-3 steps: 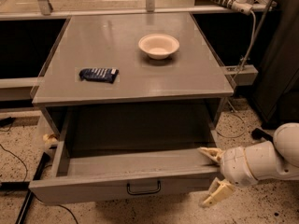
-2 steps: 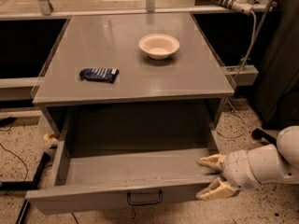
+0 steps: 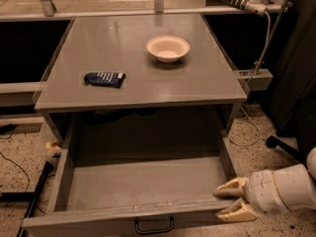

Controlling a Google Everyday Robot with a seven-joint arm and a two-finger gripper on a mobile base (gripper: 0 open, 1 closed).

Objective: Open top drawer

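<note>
now | gripper point(image 3: 235, 200) at 4 o'clock, fingers point(image 3: 231, 187) pinching top drawer point(image 3: 143, 181) front-right corner | front runs 9-to-3, handle point(image 3: 154, 226) at gripper's 9

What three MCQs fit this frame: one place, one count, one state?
1. Where is the gripper? A far left; B at the top drawer's front right corner; C above the rear rail.
2. Objects on the tabletop? A one; B two; C four.
3. Drawer state? A shut; B pulled out; C removed.
B: the gripper sits low right, at that corner.
B: a white bowl and a dark blue packet.
B: its grey box interior is exposed.
</note>
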